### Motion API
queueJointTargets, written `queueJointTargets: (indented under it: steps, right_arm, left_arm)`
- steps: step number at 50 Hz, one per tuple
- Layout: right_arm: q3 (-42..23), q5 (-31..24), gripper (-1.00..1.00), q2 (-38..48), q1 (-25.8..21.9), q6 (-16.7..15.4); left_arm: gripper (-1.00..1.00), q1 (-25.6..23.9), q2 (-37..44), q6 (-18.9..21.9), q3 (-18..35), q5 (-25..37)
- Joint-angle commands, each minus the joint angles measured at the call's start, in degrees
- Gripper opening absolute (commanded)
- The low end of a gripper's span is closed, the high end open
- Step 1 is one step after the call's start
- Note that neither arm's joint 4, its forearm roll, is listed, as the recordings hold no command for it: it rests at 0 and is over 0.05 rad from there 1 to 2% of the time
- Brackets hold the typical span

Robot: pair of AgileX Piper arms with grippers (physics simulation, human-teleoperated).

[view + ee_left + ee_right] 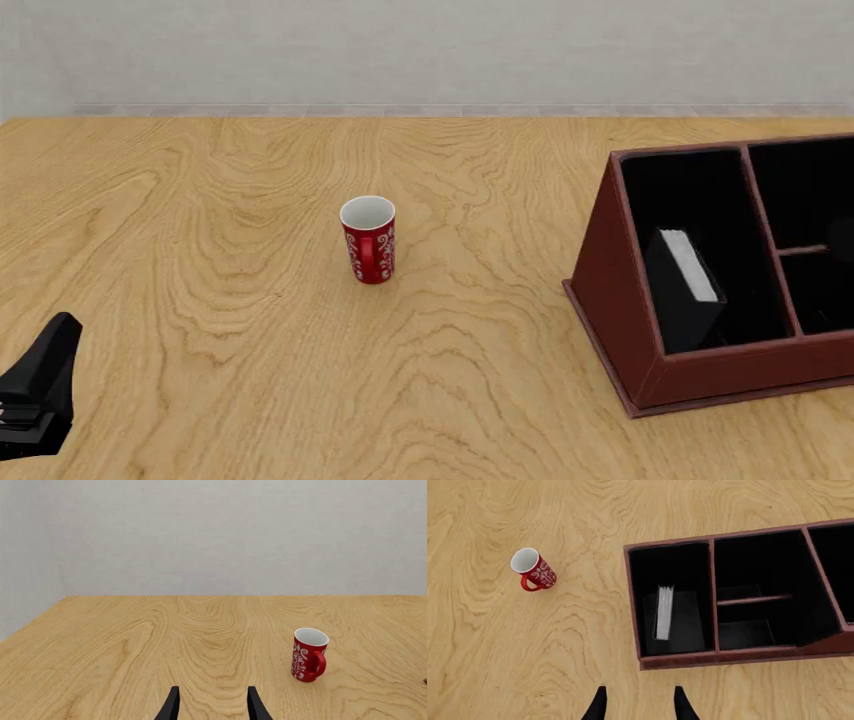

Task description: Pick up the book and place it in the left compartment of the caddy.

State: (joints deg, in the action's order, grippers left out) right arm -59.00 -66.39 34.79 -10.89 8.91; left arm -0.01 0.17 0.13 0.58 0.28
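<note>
Standing on edge, the book sits inside the caddy's left compartment, apparently leaning. Right gripper hovers above, parted and empty; left gripper likewise. Any nudge to the caddy could topple it.

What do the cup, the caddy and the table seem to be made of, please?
Cup: probably glazed ceramic, red with a white pattern and white inside. Caddy: likely stained wood, reddish-brown, with a matt black lining. Table: light wood, visible grain, though possibly veneer.
</note>
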Motion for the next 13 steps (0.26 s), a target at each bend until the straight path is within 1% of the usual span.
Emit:
queueJointTargets:
  steps: [1,3,5,6,7,8,9,11,13]
  right_arm:
    - [-1.39,-3.49,1.0,-8.35,-0.07,-0.35]
    - [-1.51,-3.5,1.0,-9.83,0.14,-1.23]
    - [-2.27,-3.5,1.0,-11.99,-0.71,-0.22]
    - [-2.41,-3.5,1.0,-12.69,-0.81,-0.24]
    - [-1.76,-3.5,1.0,-14.3,-1.16,-0.63]
    - [-1.22,-3.5,1.0,-15.21,-1.31,-0.12]
    - [-0.79,-3.5,1.0,-16.77,-2.05,-0.15]
    - [0.43,-3.5,1.0,-19.39,-1.93,0.03]
    - [-0.09,-3.5,1.0,-20.96,-1.42,-0.93]
  left_arm:
    - [1.0,-0.01,0.0,0.02,-0.06,-0.07]
    - [1.0,-0.02,0.0,0.03,-0.06,-0.07]
    - [1.0,-0.01,0.0,0.02,-0.06,-0.07]
    - [1.0,-0.01,0.0,0.02,-0.06,-0.08]
    - [1.0,-0.01,0.0,0.02,-0.06,-0.08]
    - [1.0,-0.01,0.0,0.02,-0.06,-0.08]
    - [1.0,-0.02,0.01,0.03,-0.06,-0.06]
    - [1.0,0.0,0.0,0.02,-0.06,-0.07]
    - [1.0,-0.02,0.01,0.03,-0.06,-0.06]
